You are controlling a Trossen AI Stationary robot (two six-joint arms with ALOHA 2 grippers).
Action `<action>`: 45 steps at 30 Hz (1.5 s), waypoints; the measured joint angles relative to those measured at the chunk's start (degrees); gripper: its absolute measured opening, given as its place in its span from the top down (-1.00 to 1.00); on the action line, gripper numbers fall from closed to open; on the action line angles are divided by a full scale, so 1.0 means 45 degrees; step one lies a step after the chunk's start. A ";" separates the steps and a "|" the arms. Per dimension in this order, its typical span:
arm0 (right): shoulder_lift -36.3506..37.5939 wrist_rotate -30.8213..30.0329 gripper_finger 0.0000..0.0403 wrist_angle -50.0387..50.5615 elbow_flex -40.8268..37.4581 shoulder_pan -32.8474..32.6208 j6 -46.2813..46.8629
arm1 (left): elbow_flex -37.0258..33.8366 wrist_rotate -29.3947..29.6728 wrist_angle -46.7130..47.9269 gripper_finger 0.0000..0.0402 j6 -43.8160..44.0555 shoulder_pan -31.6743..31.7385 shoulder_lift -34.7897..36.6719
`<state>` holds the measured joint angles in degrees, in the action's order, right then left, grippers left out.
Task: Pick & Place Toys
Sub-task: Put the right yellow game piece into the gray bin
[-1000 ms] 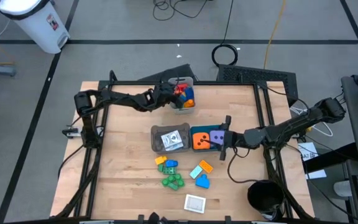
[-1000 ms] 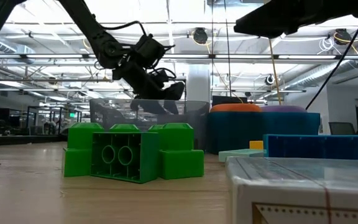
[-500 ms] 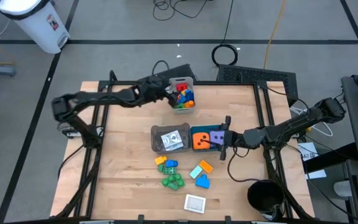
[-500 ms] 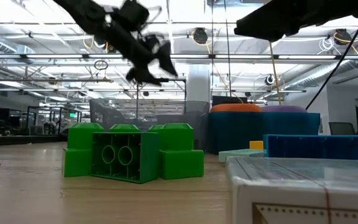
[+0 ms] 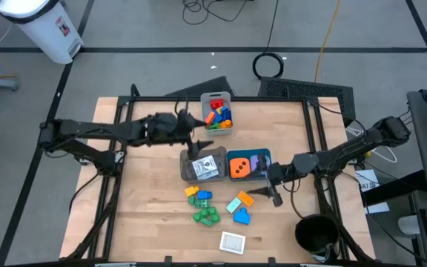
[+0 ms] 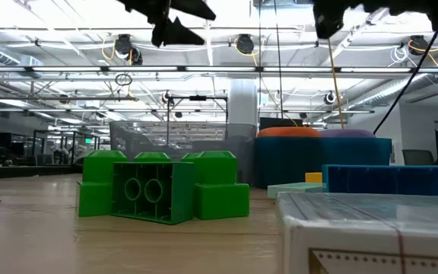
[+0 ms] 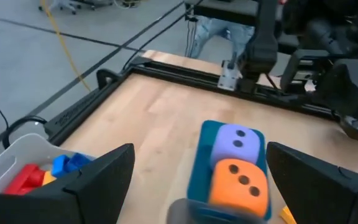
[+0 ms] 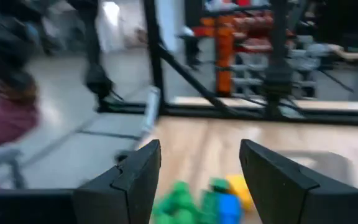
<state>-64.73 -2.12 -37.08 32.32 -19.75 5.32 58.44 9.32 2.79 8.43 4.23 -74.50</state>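
Observation:
My left gripper point(image 5: 201, 136) hangs open high above the table, between the pale grey bin point(image 5: 207, 98) of bricks and the grey bin point(image 5: 190, 169) of cards. In its wrist view point(image 7: 201, 152) the orange die point(image 7: 238, 185) and the purple die point(image 7: 236, 142) sit in the teal bin point(image 7: 207, 134) ahead. My right gripper point(image 5: 262, 195) is open and empty, just near of the teal bin. It points toward the loose bricks: green point(image 5: 206, 215), yellow and blue point(image 5: 199, 195) and blue point(image 5: 242, 216). These rest flat on the table. A white-edged card point(image 5: 233, 242) lies nearest the front edge.
An orange and a teal flat piece point(image 5: 239, 200) lie close to my right gripper. In the low view the green brick point(image 6: 158, 186), a blue brick point(image 6: 386, 179) and the white card point(image 6: 371, 228) fill the foreground. Bare wood lies left of the bins.
My left gripper has opened at the pale grey bin, risen high and drawn back toward the table's near edge. My right gripper has swung its fingers from alongside the teal bin toward the near edge and rolled.

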 joint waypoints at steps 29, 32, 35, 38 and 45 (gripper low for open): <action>-0.6961 -0.7181 -0.13 0.9453 0.6706 -0.3771 0.3501 | -0.8676 0.1290 -0.7516 -0.85 0.2481 -0.2551 0.4652; -0.7356 -0.7131 -0.13 1.0590 0.6706 -0.3651 0.4725 | -0.8676 0.1290 -0.7556 -0.87 0.2583 -0.2551 0.4571; -0.7587 -0.7128 -0.11 1.1829 0.6706 -0.3571 0.5933 | -0.8676 0.1293 -0.7536 -0.87 0.2583 -0.2543 0.4562; -0.7581 -0.6773 -0.08 1.3135 0.6706 -0.3569 0.7104 | -0.8676 0.1296 -0.7559 -0.88 0.2580 -0.2531 0.4566; -0.7576 -0.5358 -0.05 1.3846 0.6431 -0.3540 0.8534 | -0.8676 0.1808 -0.7588 -0.88 0.2611 -0.2531 0.4566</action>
<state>-98.83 -26.23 25.23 61.26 -35.68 43.72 19.40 17.45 -31.35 20.17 -7.16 -53.95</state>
